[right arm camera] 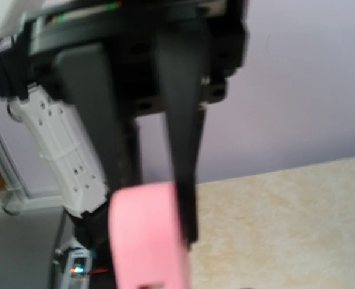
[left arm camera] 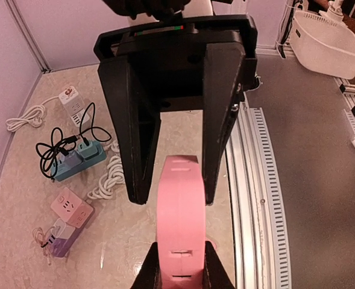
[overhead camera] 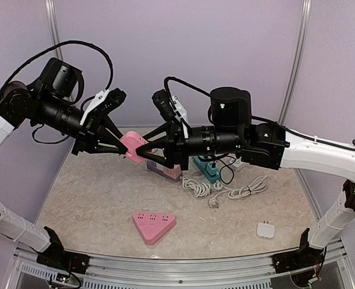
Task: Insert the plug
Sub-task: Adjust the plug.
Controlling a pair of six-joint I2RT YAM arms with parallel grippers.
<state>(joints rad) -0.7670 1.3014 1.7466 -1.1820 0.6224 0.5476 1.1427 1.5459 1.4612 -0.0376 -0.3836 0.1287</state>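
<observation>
Hanging in mid-air above the speckled beige worktop (overhead camera: pixel 93 198), a pink plastic block (overhead camera: pixel 132 142) is met from both sides by two black robot tools. The left tool (overhead camera: pixel 125 149) is pressed together on the block, which is pinched at its left side. The right tool (overhead camera: pixel 142 152) is placed at the opposite side, with a finger at either face of the block. Those fingers are not yet pressing on it but standing just off it.

In the left wrist view the block is seen edge-on, with narrow slots in its rim. It is clamped by two dark fingers (left arm camera: pixel 151 272) at the bottom edge, where it is cut off, and its upper end is flanked by a second, broader pair. The right wrist view is blurred: a pink mass, cut off at the bottom, and black fingers against a lilac wall (right arm camera: pixel 298 90) can be made out. From above, much of the block is covered by fingertips.

On the worktop below, a pink triangular power strip (overhead camera: pixel 153 226) is laid near the front, with a small white square adapter (overhead camera: pixel 264 229) to the right and coiled white cables (overhead camera: pixel 225 189) between. Farther back, a teal power strip (left arm camera: pixel 78 161), a pink cube socket (left arm camera: pixel 72 208) and a purple adapter (left arm camera: pixel 62 238) are seen, partly hidden behind the right tool in the top view.
</observation>
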